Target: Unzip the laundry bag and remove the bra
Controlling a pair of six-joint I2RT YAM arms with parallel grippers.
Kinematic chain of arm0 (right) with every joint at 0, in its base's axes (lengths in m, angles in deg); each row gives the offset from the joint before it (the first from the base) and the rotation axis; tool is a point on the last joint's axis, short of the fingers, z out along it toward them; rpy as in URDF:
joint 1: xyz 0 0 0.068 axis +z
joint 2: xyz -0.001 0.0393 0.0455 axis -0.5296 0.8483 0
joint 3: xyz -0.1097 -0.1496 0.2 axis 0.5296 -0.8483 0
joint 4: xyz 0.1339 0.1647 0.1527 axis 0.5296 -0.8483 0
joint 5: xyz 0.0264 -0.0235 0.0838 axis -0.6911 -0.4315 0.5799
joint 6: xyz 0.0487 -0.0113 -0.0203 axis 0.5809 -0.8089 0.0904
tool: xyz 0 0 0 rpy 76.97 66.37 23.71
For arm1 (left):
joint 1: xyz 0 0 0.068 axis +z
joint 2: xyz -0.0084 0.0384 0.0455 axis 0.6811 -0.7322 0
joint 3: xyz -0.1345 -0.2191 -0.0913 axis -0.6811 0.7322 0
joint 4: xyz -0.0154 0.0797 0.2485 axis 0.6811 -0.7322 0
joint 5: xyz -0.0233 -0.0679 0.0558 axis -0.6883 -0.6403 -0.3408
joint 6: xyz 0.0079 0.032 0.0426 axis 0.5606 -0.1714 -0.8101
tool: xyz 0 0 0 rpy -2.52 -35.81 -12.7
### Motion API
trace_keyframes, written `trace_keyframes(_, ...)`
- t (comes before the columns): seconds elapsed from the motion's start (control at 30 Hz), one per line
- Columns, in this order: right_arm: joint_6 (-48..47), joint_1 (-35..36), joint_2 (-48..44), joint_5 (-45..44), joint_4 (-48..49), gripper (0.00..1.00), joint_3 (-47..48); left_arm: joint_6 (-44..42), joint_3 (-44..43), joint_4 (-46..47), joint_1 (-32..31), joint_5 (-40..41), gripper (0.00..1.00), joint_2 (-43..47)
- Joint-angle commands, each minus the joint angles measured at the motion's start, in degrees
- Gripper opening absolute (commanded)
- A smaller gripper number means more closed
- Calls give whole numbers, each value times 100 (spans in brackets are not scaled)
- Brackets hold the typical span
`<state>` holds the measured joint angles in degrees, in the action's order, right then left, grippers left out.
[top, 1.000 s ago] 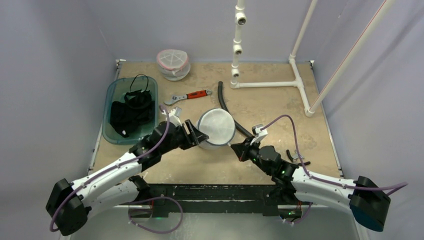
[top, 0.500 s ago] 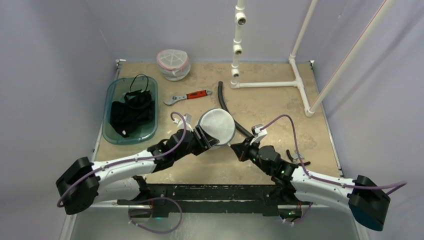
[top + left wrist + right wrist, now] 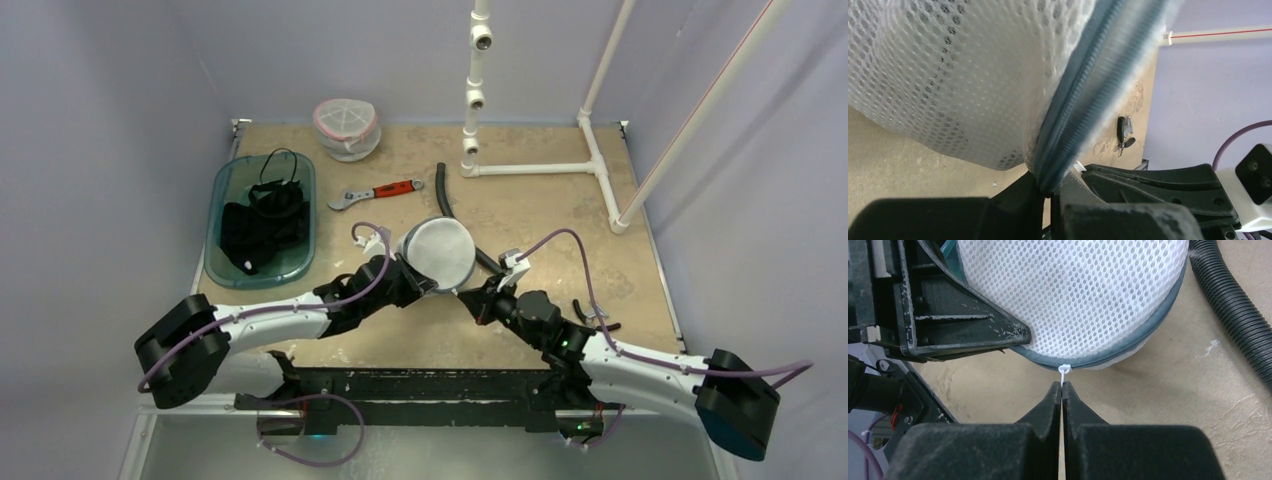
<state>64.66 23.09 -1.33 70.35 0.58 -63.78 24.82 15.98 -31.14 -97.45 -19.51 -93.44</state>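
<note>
Mesh bag (image 3: 437, 250) | zipper rim (image 3: 1083, 100): left jaws clamped | pull (image 3: 1063, 371): right jaws pinched

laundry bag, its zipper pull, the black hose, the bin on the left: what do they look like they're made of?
laundry bag: white synthetic mesh, honeycomb holes show; blue-grey woven zipper tape.
zipper pull: thin white loop, likely plastic or cord.
hose: black, ribbed, matte; rubber or plastic.
bin: translucent teal plastic, glossy.
</note>
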Motion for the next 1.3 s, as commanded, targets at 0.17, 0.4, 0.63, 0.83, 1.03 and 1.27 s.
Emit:
trace_keyframes(0.17,-122,-2,-85,-149,83,0,210,-381,-466,-643,-17,625,0,610)
trace_keyframes(0.4,-29,-4,-174,-651,-265,0,272,-777,-715,-1165,65,585,0,1075)
trace_keyframes(0.63,333,1,-199,-1245,-484,0,245,-1117,-802,-1585,291,84,0,1382)
trace_keyframes(0.83,519,0,102,-1484,-446,0,297,-1314,-644,-1755,666,-422,0,1651)
trace_keyframes(1.03,374,-4,152,-1101,79,0,231,-1442,-384,-1813,943,-746,0,1860)
trace_keyframes(1.27,-58,-8,90,617,1135,55,29,-1639,-374,-1744,958,-948,0,1850)
